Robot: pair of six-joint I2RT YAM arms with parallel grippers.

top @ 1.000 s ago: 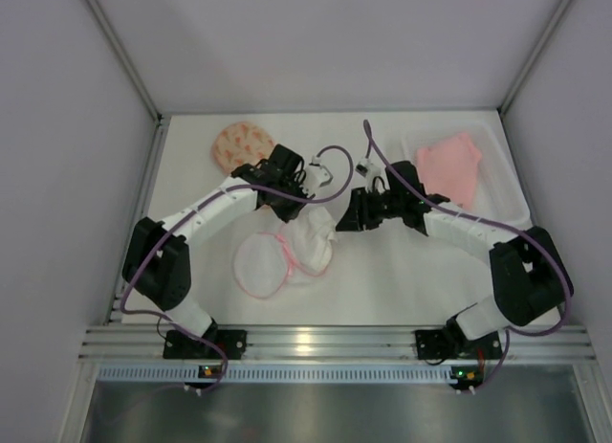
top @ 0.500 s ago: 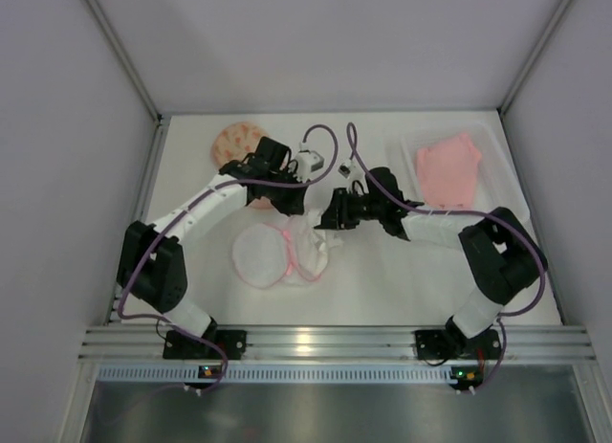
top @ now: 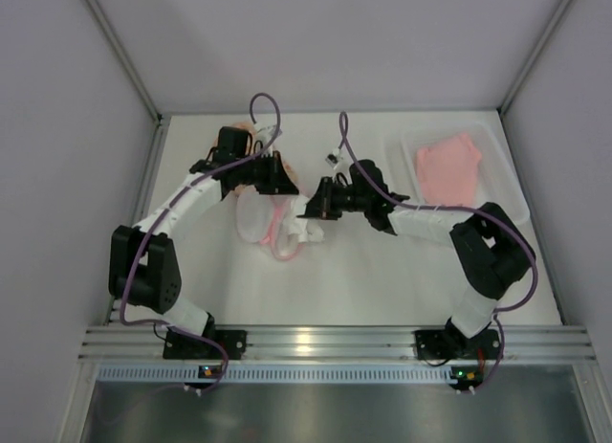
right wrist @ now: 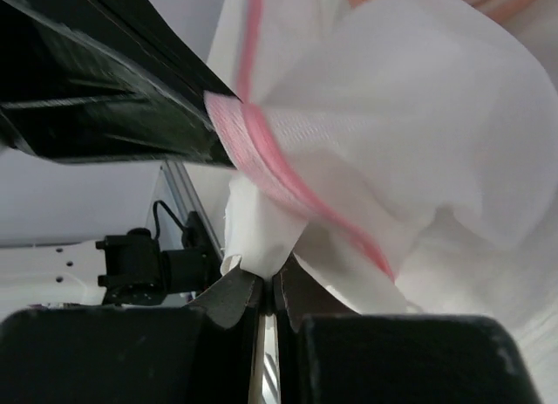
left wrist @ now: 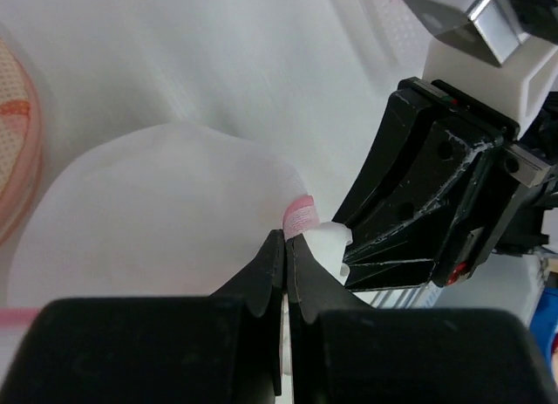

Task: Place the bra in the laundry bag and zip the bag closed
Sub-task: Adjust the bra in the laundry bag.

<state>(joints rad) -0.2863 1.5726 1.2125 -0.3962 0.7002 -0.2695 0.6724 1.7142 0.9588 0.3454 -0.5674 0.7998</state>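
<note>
Robot lab cell: white desk [top: 382,280] boxed by grey panels [top: 325,41]; aluminium rail [top: 316,344] along desk's near edge.

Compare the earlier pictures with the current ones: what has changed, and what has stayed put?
The arms closed in on the pouch and pinched it: the left gripper at its pink rim, the right gripper on its white fabric. The pouch, flat before, is now bunched and drawn away from the bases. The bra stayed in the tray.
</note>
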